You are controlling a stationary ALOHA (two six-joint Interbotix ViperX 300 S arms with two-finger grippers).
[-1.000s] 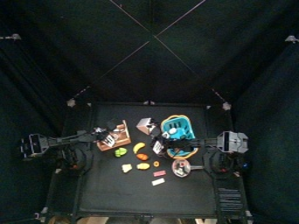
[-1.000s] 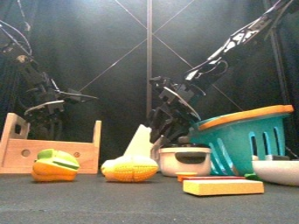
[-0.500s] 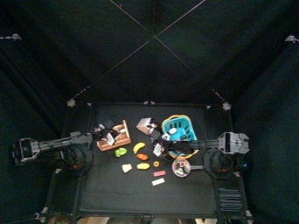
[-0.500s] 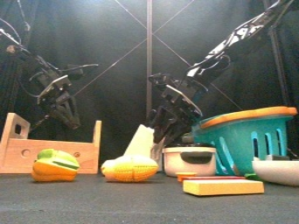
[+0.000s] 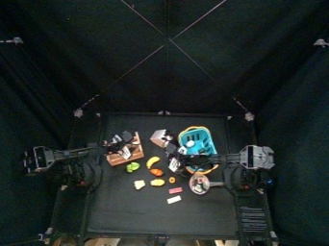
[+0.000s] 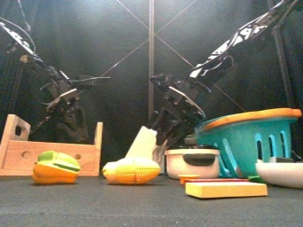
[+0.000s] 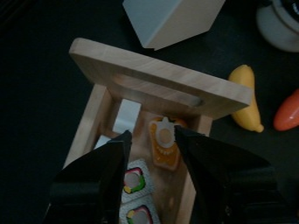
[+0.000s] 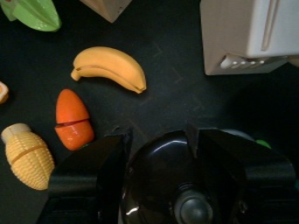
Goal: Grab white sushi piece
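From where I stand, the left arm reaches in over the wooden tray (image 7: 140, 74), which sits at about 10 o'clock from the middle of the table (image 5: 129, 207). The left gripper (image 7: 159, 140) points down into the tray and is released: its two jaws stand wide apart, one on each side of an orange piece (image 7: 163, 149). This piece is pale in the middle and orange at the sides, and it lies in the tray's long compartment. I cannot tell if either jaw touches it. In the same compartment, just beside the piece, lie two sushi rolls (image 7: 135, 180) with coloured centres.

The right arm hangs at about 3 o'clock from the table's middle. The right gripper (image 8: 156, 138) is also released, its jaws apart above the dark lid (image 8: 176, 188) of a small pot, and holds nothing. Near this pot lie a banana (image 8: 111, 68), a carrot (image 8: 73, 118) and a corn cob (image 8: 26, 153). A teal basket (image 6: 254, 133) stands at about 1 o'clock
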